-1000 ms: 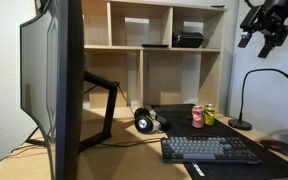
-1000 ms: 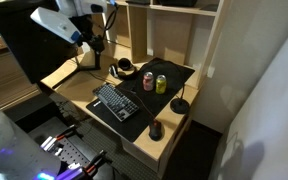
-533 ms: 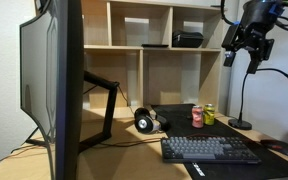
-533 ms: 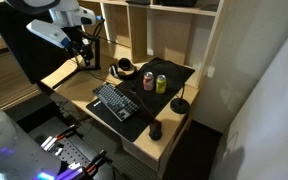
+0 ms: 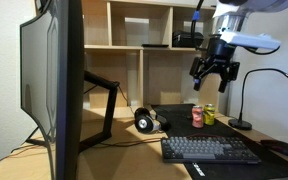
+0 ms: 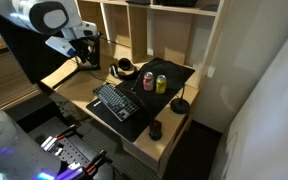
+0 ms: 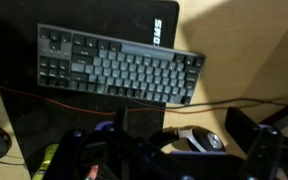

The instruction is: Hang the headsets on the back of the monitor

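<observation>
Saw a dark-screened, black-edged monitor [image 5: 54, 80] at left. Noted a black headset [image 5: 144, 121] with silvery-white rings, a red can [image 5: 197, 116], a yellow-green can [image 5: 209, 114], a black lamp [image 5: 241, 124] at right. Found grey keys on a black keyboard [image 7: 119, 65], pale wood on desk [image 5: 124, 155] and shelves [image 5: 141, 75].

No legible text in my views, only blurred white lettering on the black desk mat [image 7: 104, 15].
</observation>
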Tool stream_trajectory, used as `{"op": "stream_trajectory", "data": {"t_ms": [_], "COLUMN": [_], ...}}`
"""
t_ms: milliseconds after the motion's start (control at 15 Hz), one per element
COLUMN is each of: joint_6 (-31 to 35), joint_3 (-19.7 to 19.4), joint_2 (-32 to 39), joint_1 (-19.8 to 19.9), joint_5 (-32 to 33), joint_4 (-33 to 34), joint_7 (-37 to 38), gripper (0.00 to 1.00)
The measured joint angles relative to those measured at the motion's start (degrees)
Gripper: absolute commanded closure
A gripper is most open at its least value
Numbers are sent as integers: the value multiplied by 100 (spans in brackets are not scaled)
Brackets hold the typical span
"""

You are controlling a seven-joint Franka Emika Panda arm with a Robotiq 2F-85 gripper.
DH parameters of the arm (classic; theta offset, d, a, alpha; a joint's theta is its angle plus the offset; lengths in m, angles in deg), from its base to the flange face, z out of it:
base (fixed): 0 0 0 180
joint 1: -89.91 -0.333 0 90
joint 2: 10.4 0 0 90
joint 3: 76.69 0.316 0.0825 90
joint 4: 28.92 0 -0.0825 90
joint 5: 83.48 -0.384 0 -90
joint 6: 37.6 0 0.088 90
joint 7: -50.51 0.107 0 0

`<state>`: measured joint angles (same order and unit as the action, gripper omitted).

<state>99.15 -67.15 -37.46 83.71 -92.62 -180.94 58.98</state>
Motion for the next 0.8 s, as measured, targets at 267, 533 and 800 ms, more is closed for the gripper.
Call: {"op": "stream_trajectory", "data": {"t_ms": [267, 533, 800], "joint_6": [804, 743, 1247], "joint_3": [306, 289, 304], "joint_2": [1083, 1234, 2010], "joint_1": [50, 86, 146], "joint_5": [234, 371, 1008], "joint_4": [438, 569, 688], "joint_7": [984, 1038, 1885], "gripper": [0, 0, 0]}}
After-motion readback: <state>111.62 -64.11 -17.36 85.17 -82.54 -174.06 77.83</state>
